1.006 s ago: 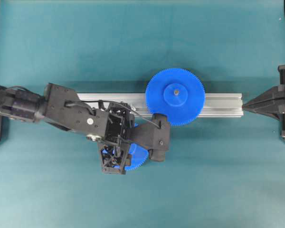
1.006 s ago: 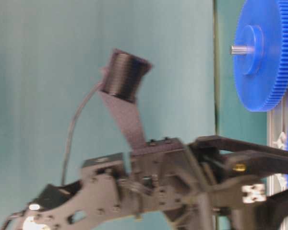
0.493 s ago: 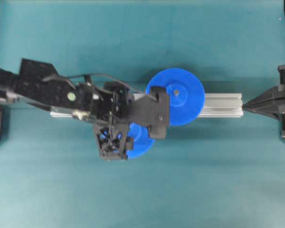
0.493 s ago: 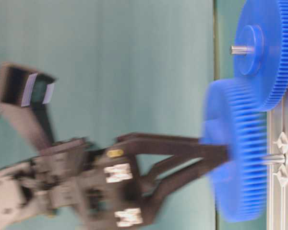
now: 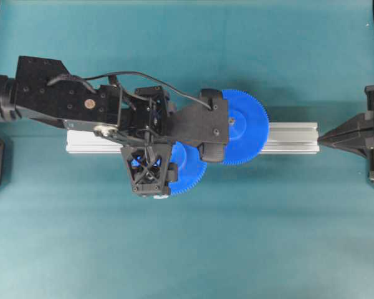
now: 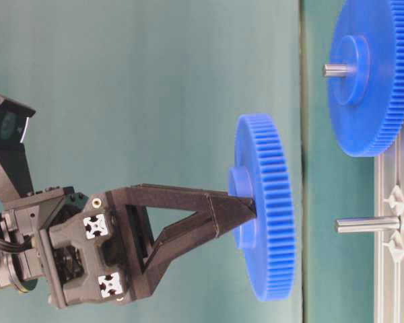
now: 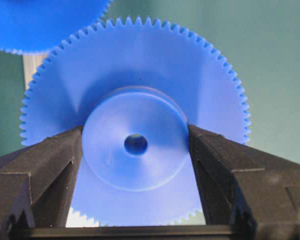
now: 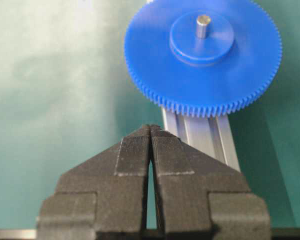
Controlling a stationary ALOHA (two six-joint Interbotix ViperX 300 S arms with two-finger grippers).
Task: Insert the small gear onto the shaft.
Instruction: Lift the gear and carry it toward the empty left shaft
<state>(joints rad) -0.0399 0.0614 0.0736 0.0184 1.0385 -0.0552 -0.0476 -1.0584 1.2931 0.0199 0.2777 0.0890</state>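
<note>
Your left gripper [image 7: 135,145] clamps the small gear [image 7: 135,125] by its hub. Two gears in all: the big gear [image 6: 370,74] sits beyond. One shaft [image 6: 367,224] just past your held gear, apart. One rail [image 5: 293,138], teal table [image 5: 187,249]. Right gripper [image 8: 150,132] pinched together, empty.

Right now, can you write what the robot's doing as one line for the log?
left fingers: shut on small gear hub | gear: held clear of shaft, not on it | right fingers: shut, empty, parked by rail
</note>
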